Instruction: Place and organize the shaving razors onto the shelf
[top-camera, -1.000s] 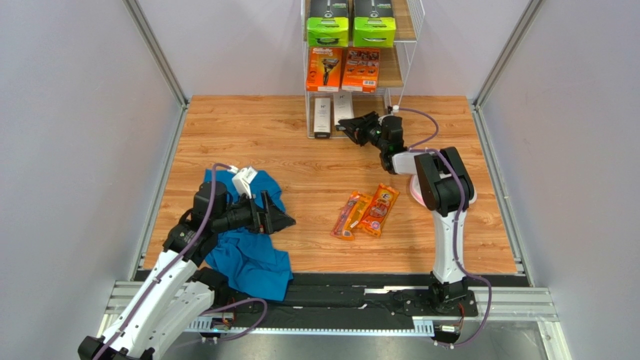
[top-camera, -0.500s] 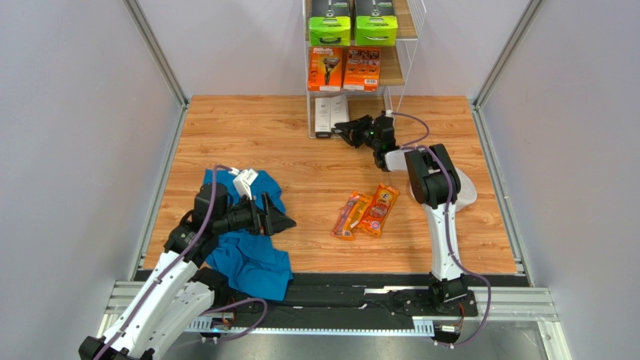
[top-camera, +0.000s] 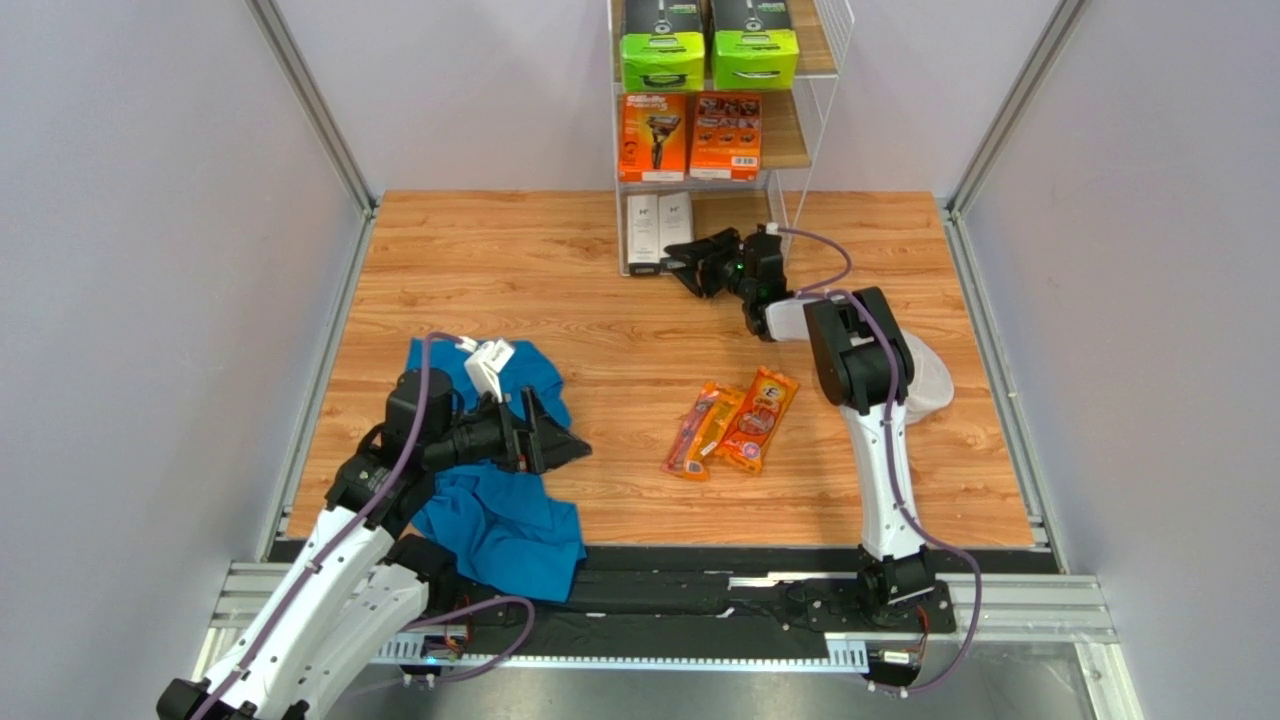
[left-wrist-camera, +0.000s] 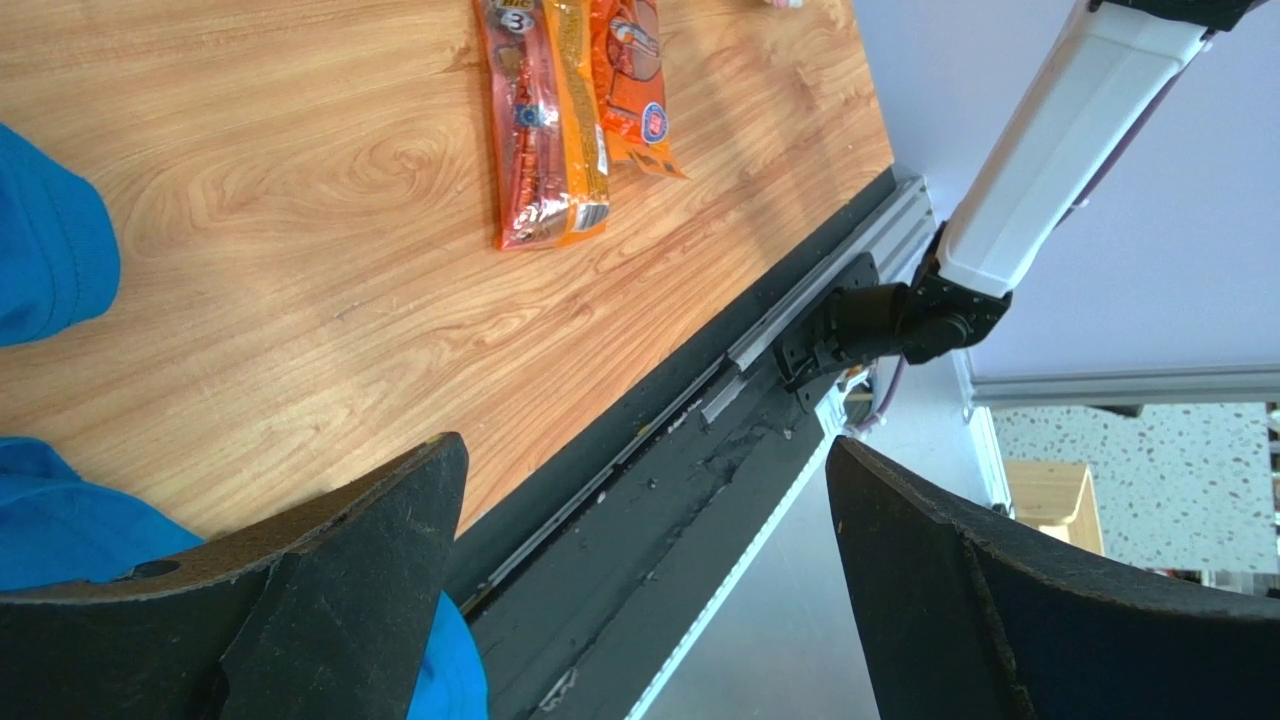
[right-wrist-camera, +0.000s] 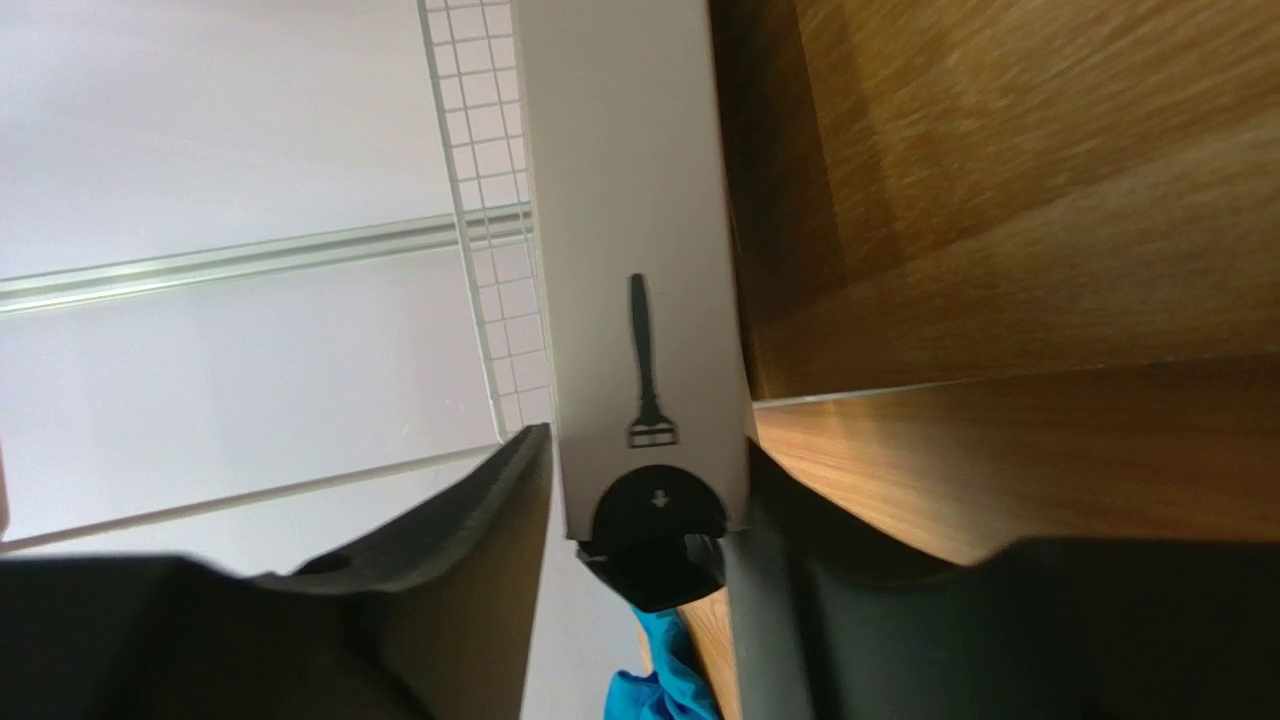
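Observation:
The shelf (top-camera: 804, 90) stands at the table's far edge. Its top tier holds two black boxes with green ends (top-camera: 663, 60), its middle tier two orange razor boxes (top-camera: 652, 135), its bottom tier two slim white boxes (top-camera: 642, 230). My right gripper (top-camera: 684, 258) reaches to the right-hand white box (right-wrist-camera: 639, 225), which lies between its jaws beside the wire side (right-wrist-camera: 481, 150). A thin gap shows at one finger, so the gripper (right-wrist-camera: 646, 495) is open. Two orange blister packs (top-camera: 703, 429) (left-wrist-camera: 526, 120) lie mid-table. My left gripper (top-camera: 571, 444) (left-wrist-camera: 646, 495) hovers wide open and empty near the cloth.
A blue cloth (top-camera: 504, 510) lies crumpled under the left arm at the near left. A round white pink-rimmed item (top-camera: 924, 375) sits partly behind the right arm. The black rail (left-wrist-camera: 706, 450) runs along the near table edge.
My right gripper has moved down at the shelf, lowering the slim white box onto the bottom tier, and its jaws have widened. The left arm has stayed still.

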